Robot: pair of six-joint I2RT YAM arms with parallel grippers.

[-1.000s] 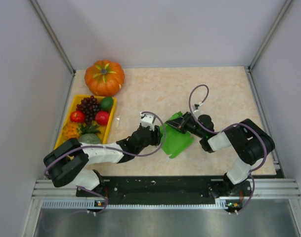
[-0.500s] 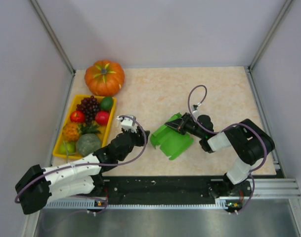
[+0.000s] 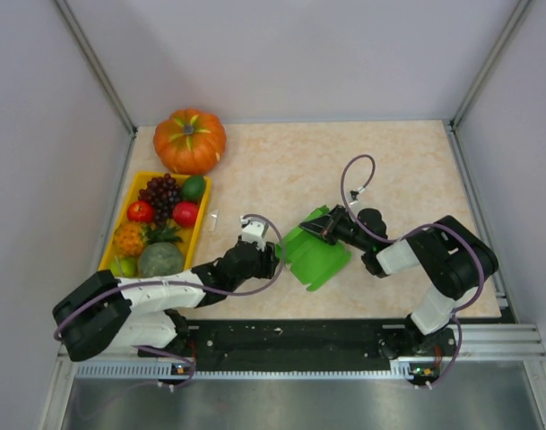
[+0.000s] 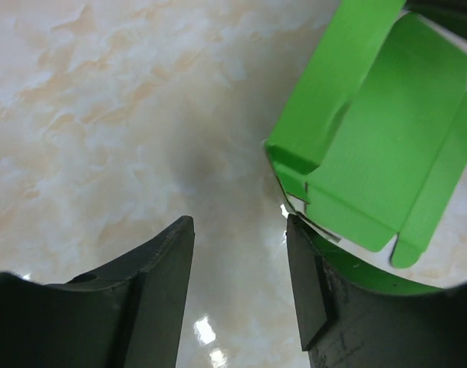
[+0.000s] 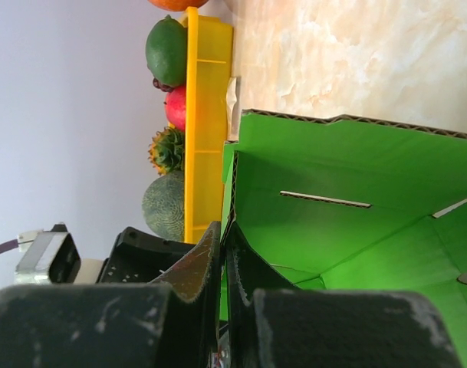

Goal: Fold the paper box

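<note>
The paper box [image 3: 316, 258] is bright green card, partly folded, lying at the middle of the table with its side walls raised. My right gripper [image 3: 323, 227] is shut on the box's far wall; in the right wrist view the jaws [image 5: 222, 230] pinch the corrugated edge of the green card [image 5: 333, 222]. My left gripper [image 3: 265, 257] is open and empty just left of the box. In the left wrist view its gap [image 4: 239, 224] holds only bare table, and its right finger [image 4: 306, 291] is at the near corner of the box [image 4: 379, 153].
A yellow tray [image 3: 201, 228] of toy fruit stands at the left, with an orange pumpkin [image 3: 190, 141] behind it. A small white scrap [image 3: 214, 219] lies between tray and box. Grey walls close in the table on both sides and at the back.
My left gripper left the box and pulled back left, then came back right to the box's left edge. The right gripper has held the box throughout.
</note>
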